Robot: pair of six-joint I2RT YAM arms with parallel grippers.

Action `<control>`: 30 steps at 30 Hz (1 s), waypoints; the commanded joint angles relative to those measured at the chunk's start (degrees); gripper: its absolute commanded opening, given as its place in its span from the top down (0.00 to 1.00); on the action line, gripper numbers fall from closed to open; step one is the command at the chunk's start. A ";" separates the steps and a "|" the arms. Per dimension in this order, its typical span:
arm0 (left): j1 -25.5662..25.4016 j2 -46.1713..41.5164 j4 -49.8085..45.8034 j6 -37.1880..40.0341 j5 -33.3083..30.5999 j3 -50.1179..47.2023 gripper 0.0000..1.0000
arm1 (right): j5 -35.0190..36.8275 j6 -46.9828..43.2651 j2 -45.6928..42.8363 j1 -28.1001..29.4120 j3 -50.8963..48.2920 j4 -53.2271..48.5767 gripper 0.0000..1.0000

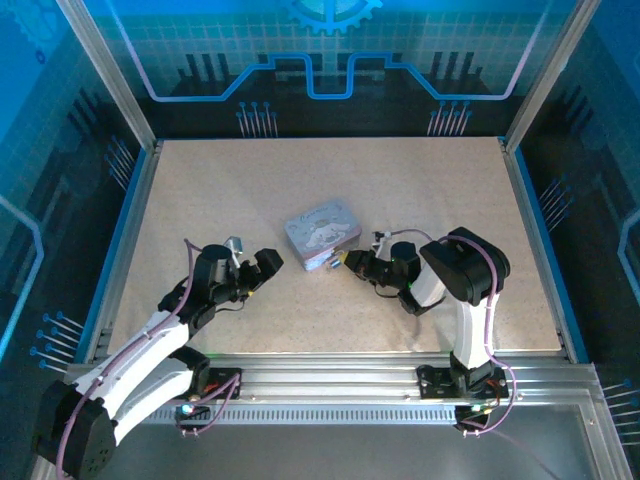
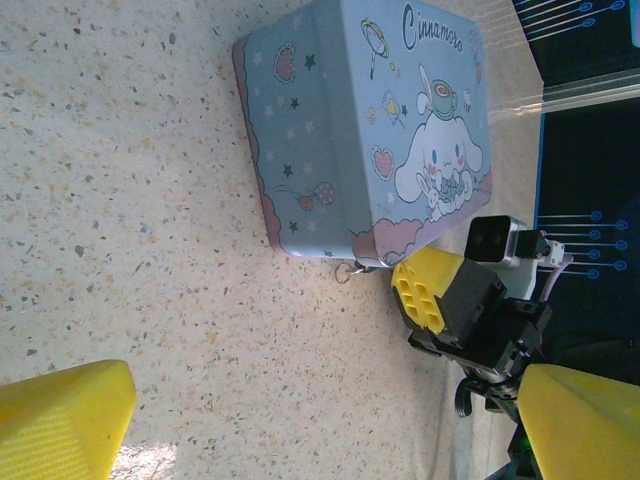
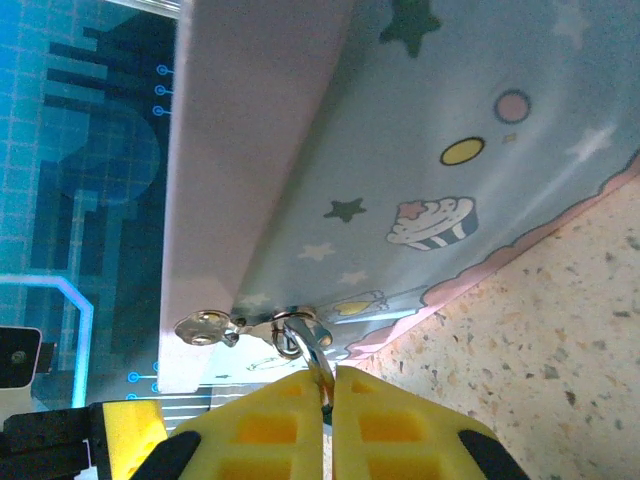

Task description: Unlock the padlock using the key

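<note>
Speckled beige table [image 1: 450, 200]: my right gripper [image 3: 328, 420] pinches the silver shackle — the little grey padlock [image 3: 292, 333] hangs straight ahead, at the edge of the lavender tin [image 3: 450, 100]. My left gripper [image 1: 255, 268] is open, farther off.

From here I count: 1 tin [image 1: 322, 232], 1 padlock [image 3: 290, 330], 2 grippers (left gripper [image 1: 262, 272], right gripper [image 3: 327, 398]).

tin [image 2: 370, 130] glossy printed metal; table [image 2: 130, 200] matt speckled, grainy; right gripper [image 3: 328, 400] matt yellow plastic
</note>
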 commanded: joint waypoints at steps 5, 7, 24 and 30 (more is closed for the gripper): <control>-0.48 -0.02 1.03 0.09 -0.52 -0.79 0.01 | 0.42 1.13 -1.33 -1.87 -0.96 0.61 0.91; -0.48 0.04 1.06 0.18 -0.64 -0.70 0.01 | 0.41 0.80 -1.78 -2.09 -1.22 0.16 0.91; -0.47 -0.12 -0.01 1.18 -1.00 -0.35 0.01 | 1.71 -8.48 -13.53 -3.29 -3.65 -13.77 0.91; -0.48 -0.17 -1.47 2.87 -1.93 0.38 0.01 | 0.76 -17.40 -24.71 -3.16 -2.83 -30.10 0.90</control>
